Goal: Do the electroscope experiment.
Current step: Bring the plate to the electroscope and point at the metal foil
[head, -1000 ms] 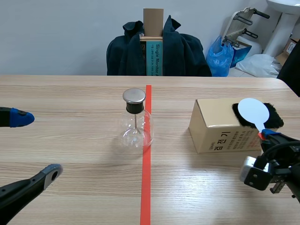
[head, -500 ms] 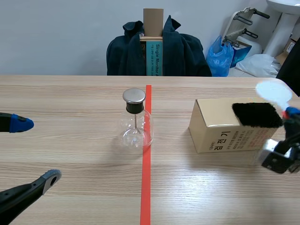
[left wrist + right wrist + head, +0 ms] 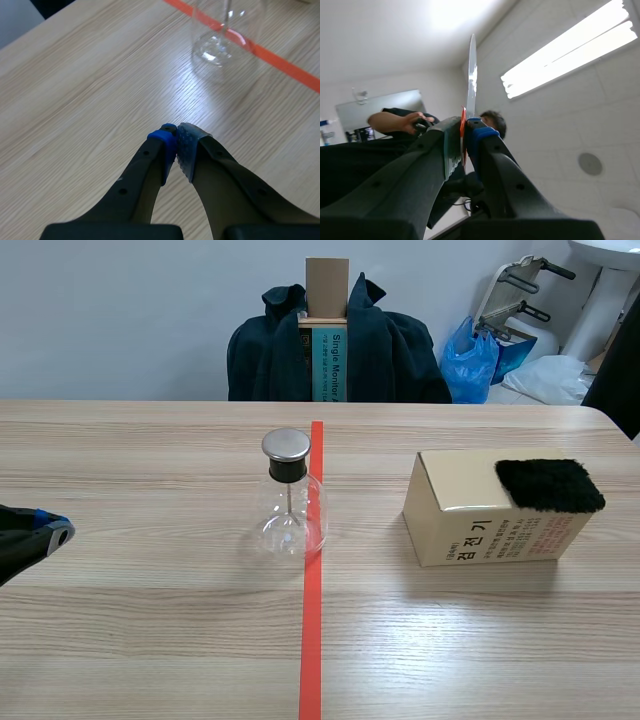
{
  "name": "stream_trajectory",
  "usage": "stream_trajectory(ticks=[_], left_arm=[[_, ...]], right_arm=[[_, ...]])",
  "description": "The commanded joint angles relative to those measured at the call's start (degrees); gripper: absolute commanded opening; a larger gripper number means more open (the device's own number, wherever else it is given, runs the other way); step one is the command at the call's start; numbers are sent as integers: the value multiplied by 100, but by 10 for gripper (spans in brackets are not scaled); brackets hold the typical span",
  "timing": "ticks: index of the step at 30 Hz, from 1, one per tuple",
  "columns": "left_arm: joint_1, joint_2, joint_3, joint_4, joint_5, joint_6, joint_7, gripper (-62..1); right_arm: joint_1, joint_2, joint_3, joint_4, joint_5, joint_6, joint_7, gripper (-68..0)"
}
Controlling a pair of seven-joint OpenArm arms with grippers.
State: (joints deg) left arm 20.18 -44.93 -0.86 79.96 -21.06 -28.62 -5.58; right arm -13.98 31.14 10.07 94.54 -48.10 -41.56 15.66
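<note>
We see a pale wall (image 3: 120, 320) behind the wooden table (image 3: 150, 640), a dark jacket (image 3: 395, 355), a blue bag (image 3: 470, 360), and a bright ceiling light (image 3: 570, 55).

Flask (image 3: 288, 502) on the counter (image 3: 150, 640), box (image 3: 470, 515) to its right.
The flask overlaps the tape (image 3: 312, 640) from the left; a cloth (image 3: 549, 485) lies on the box's right end; a chair (image 3: 335, 350) stands behind the counter; a disc (image 3: 471, 75) sits between the right fingers (image 3: 479, 134).

Bright, even overhead lighting. Soft shadows lie near the flask (image 3: 289, 502) and box (image 3: 470, 515); a ceiling lamp (image 3: 570, 55) glares; sheen marks the tabletop (image 3: 165, 95).
</note>
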Motion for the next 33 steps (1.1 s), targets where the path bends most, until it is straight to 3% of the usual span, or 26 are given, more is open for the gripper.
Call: stream_trajectory(ticks=[1,8,12,17,22,27,33], left_arm=[[-304,61,142,-179,-66,-120,-256,-582],[-1440,577,1019,-1502,-9,-225,-1158,-581],[-2011,986,1650,-2079,415,-221,-1534,-581],[-2625,1567,2312,-2782,782,234,-1888,-581],[-3067,2004,2697,-3368,1082,691,-2079,-579],[-3213,2208,2857,-3713,1303,826,-2354,-579],[-3292,2406,2868,-3845,1329,986,-2378,-579]], right_arm=[[131,127,92,157,85,-330,-74,-669],[372,127,214,695,105,-330,-267,-669],[516,125,214,776,127,-330,-260,-669],[688,125,214,791,227,-319,-219,-669],[844,120,177,789,304,109,-201,-669],[1023,52,-146,785,479,286,-208,-669],[1235,-363,-927,619,380,774,-177,-669]])
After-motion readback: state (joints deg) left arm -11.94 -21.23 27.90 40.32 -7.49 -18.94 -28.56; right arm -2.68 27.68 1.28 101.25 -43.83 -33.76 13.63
